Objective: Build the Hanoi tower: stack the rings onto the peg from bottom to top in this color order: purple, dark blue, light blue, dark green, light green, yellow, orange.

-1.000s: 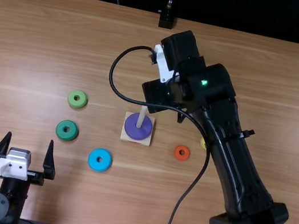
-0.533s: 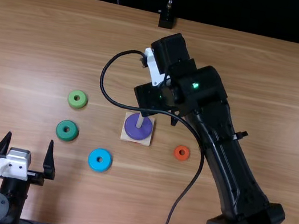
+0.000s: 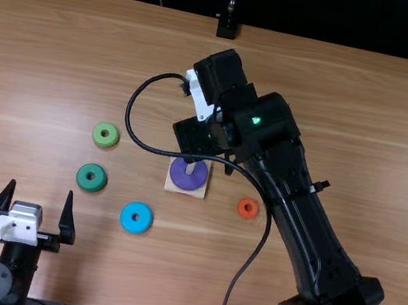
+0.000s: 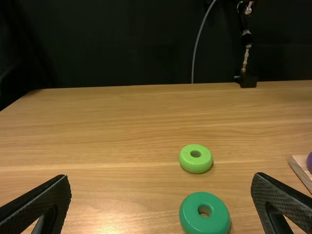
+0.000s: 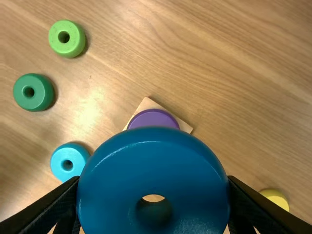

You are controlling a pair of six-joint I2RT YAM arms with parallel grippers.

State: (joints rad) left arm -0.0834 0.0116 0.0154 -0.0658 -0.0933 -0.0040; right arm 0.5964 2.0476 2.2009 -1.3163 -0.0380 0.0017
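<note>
far left, near edge of the table [image 3: 365, 133]: left arm [image 3: 13, 269], left gripper [image 3: 41, 189] pointing toward the far side. its fingers [image 3: 68, 215] stand wide apart, open.

next, rightward: dark green ring [image 3: 90, 186], flat on the wood, hole up. light green ring [image 3: 104, 143] lies just beyond it, a touch to the right; the two are apart. light blue ring [image 3: 135, 227] sits flat, nearer than both and to their right, near the wooden base [image 3: 200, 194] but apart from it.

middle: square wooden base, flat on the table. purple ring [image 3: 187, 181] lies on it, around the upright peg [image 3: 190, 168]. black cable [image 3: 180, 155] loops out to the left of the right gripper [image 3: 197, 137] and crosses in front of the peg in the top view.

the right gripper is over the middle, at the far side of the peg as seen from above. its fingers [image 5: 246, 202] are closed on the dark blue ring [image 5: 146, 170], one at each side of it. in the right wrist view this ring overlaps part of the purple ring and base; cannot tell its height or whether its hole lines up with the peg.

right of the base: orange ring [image 3: 254, 209], flat, apart from it. yellow ring [image 5: 275, 199] rests on the table, also right of the base, partly hidden by a finger in the right wrist view.

rightmost: right arm [image 3: 297, 208] slants from the near right toward the middle.
</note>
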